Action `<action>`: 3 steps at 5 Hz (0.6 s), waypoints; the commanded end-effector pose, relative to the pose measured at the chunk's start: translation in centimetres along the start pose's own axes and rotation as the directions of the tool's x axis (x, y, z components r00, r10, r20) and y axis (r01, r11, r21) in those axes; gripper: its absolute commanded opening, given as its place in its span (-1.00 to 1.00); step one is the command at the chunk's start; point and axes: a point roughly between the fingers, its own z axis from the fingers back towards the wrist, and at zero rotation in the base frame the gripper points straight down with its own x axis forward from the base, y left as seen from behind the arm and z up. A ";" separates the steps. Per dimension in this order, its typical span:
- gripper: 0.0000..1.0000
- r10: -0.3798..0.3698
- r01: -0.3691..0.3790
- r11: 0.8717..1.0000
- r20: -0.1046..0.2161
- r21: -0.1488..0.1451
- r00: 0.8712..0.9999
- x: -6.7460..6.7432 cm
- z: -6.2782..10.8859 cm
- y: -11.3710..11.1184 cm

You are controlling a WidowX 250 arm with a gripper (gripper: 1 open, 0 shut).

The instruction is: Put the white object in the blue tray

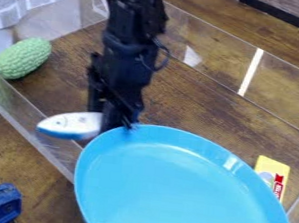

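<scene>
The pincer (115,120) grips the white object (67,126) by its tail, beside the blue tray (184,193).

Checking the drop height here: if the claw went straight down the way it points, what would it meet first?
Probably the wooden table just outside the blue tray's near rim. The claw, gripping the white fish toy, hangs at that rim; depth is unclear.

- Blue tray (184,193) fills the lower-right w/ a bare inside; low rim only, so room to pass over it.
- Claw (115,122) + arm stand at tray's far-left rim, blocking that side.
- Green gourd (22,58) at left, well apart from arm; bare bench (208,90) between.
- Yellow block (273,177) just beside tray's right rim.
</scene>
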 end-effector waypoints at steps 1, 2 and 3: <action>-1.00 -0.041 0.037 0.998 0.082 0.049 0.996 1.4 0.7 -1.2; -1.00 -0.121 0.116 0.991 0.086 0.063 0.989 0.8 0.2 -0.6; -1.00 -0.184 0.179 0.982 0.085 0.067 0.979 0.5 0.0 -0.2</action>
